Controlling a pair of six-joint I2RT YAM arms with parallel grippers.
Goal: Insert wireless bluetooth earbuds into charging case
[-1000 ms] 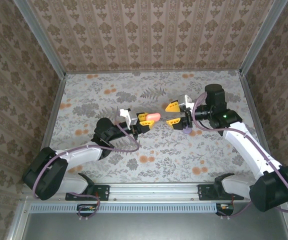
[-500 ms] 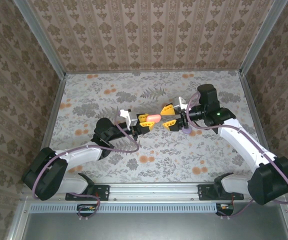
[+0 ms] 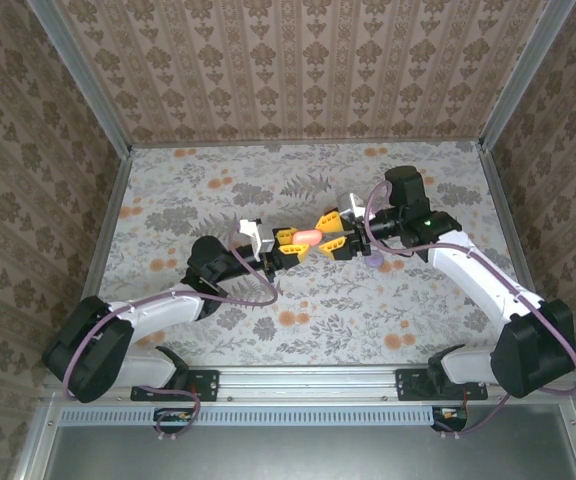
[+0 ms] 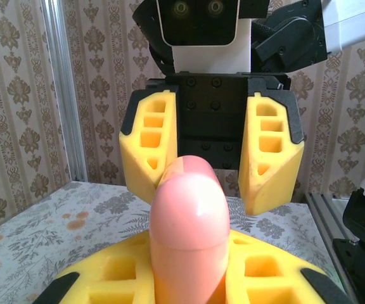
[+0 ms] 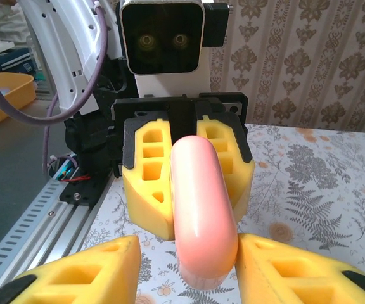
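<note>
Handover is nearing: the wide-spread right hand (image 3: 332, 232) is moving left around the charging case (image 3: 308, 237) the left hand (image 3: 293, 243) is clamping.

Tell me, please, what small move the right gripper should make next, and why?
Probably close the right gripper on the charging case. Its open fingers flank the case's free end, while the left gripper is shut on the other end, so a grip seems within reach.

Left arm reaching high toward centre, left pincer (image 3: 295, 242) clamped on the charging case (image 3: 309, 236), right arm elbow out, right pincer (image 3: 331, 231) facing it head-on, fingers spread wide.
</note>
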